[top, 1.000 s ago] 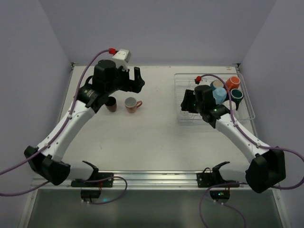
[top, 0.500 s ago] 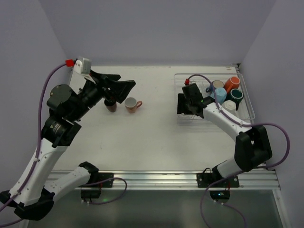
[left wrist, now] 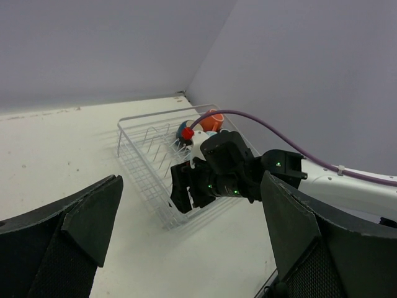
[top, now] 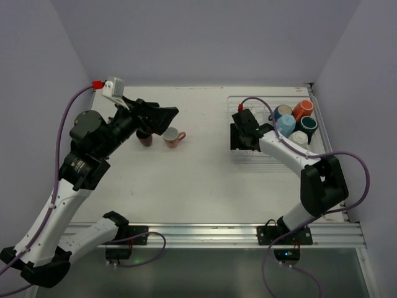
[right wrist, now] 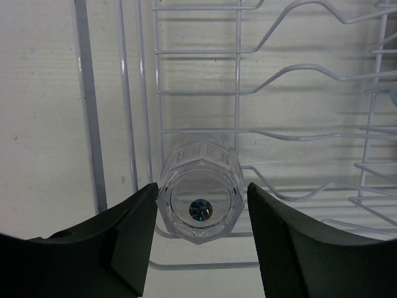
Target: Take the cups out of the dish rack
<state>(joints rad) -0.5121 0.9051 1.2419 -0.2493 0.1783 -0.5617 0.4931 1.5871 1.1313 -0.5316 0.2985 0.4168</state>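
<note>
While the right pincer [right wrist: 201, 186] hangs over the left end of the dish rack [top: 251, 155], its 2 fingers stand released on either side of the clear glass tumbler [right wrist: 198, 208]. The tumbler is seen end-on among the rack's wires. A sliver of gap shows at 1 finger, so nothing is clamped. Toward the rack's right end cluster the light blue mug [top: 286, 125], the orange mug [top: 303, 109], the dark teal mug [top: 309, 126] and the white mug [top: 299, 138]. Well left of the rack, on the bench [top: 205, 174], stand the salmon-pink mug [top: 172, 137] and a dark mug [top: 144, 138], near each other. Above those 2, the left pincer [top: 164, 119] hangs with jaws spread wide, grasping nothing.
</note>
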